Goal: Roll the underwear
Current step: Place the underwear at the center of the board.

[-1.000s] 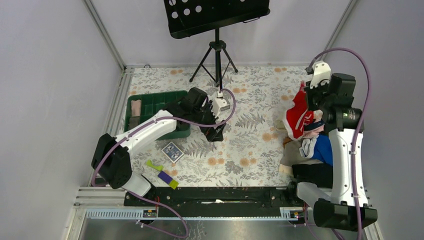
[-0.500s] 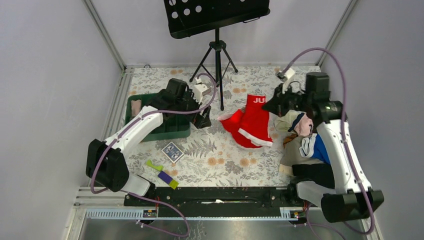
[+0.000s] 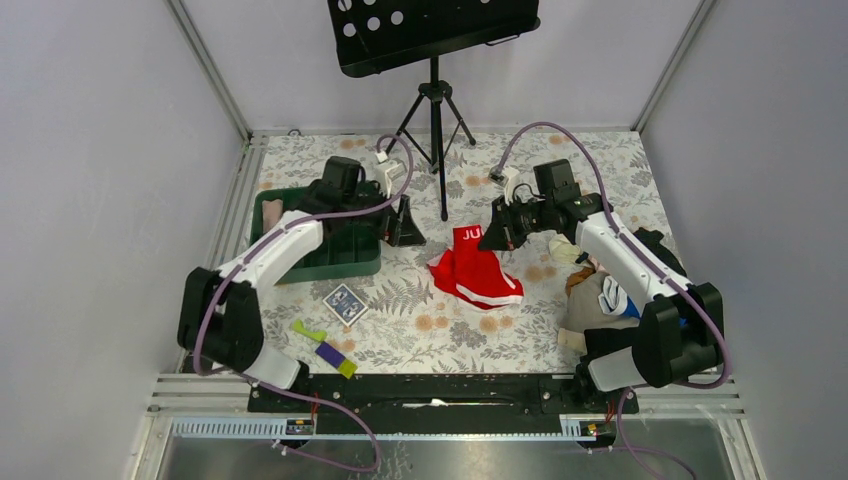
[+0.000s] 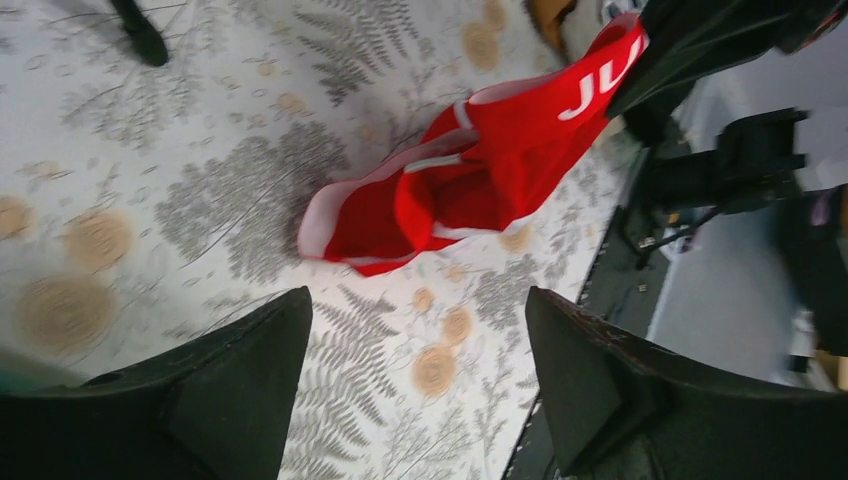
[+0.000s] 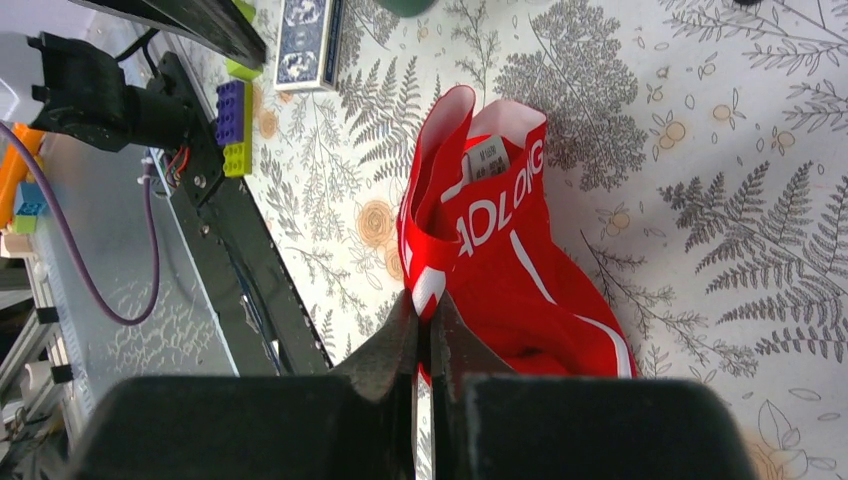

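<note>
The red underwear (image 3: 472, 272) with white trim hangs crumpled from my right gripper (image 3: 489, 240), its lower part resting on the floral table near the middle. In the right wrist view the gripper (image 5: 424, 318) is shut on the waistband edge of the underwear (image 5: 500, 260). My left gripper (image 3: 408, 232) is open and empty to the left of the underwear, beside the green tray. In the left wrist view its dark fingers (image 4: 240, 380) frame the table, with the underwear (image 4: 470, 185) ahead of them.
A green tray (image 3: 300, 205) with cloth pieces sits at the left. A pile of other clothes (image 3: 610, 295) lies at the right. A card box (image 3: 344, 302) and small bricks (image 3: 328, 350) lie near the front left. A music stand's tripod (image 3: 436, 130) stands at the back.
My right gripper has carried the underwear leftward from the clothes pile and lowered it onto the table middle. My left gripper has drawn back left toward the green tray.
</note>
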You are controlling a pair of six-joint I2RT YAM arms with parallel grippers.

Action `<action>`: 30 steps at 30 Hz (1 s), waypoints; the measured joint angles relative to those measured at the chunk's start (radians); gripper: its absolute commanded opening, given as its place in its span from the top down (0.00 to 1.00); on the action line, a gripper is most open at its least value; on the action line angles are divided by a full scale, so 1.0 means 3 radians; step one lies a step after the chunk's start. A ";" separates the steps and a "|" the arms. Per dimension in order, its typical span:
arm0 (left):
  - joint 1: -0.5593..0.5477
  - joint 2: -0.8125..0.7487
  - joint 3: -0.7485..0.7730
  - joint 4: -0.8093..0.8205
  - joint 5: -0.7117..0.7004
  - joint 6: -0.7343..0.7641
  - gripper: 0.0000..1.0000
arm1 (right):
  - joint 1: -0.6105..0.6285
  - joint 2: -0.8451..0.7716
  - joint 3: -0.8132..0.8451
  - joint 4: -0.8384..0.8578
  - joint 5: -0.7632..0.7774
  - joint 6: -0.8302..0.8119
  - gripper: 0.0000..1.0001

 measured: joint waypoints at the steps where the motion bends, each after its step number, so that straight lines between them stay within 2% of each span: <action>1: -0.0005 0.0060 0.0000 0.0085 0.0072 -0.0081 0.22 | 0.0000 0.0005 0.0000 0.0025 -0.0008 0.0015 1.00; 3: -0.0009 0.0216 0.0000 0.0282 0.0228 -0.0235 0.24 | 0.0000 0.0006 -0.0001 0.0065 -0.0019 0.0042 1.00; 9: -0.0036 0.0581 -0.0370 0.1350 0.0739 -0.0858 0.26 | 0.0000 0.0006 -0.0013 0.0093 -0.0031 0.0058 1.00; 16: -0.0215 0.0870 -0.0453 0.2561 0.1114 -0.1614 0.33 | 0.0000 0.0006 -0.0025 0.0092 -0.0031 0.0060 0.99; 24: -0.0342 0.1096 -0.0369 0.3052 0.1217 -0.1994 0.37 | 0.0000 0.0005 -0.0025 0.0079 -0.0029 0.0058 0.99; 30: -0.0342 0.1197 -0.0287 0.3193 0.1213 -0.2192 0.49 | 0.0000 -0.0001 -0.0047 0.0080 -0.0027 0.0057 0.98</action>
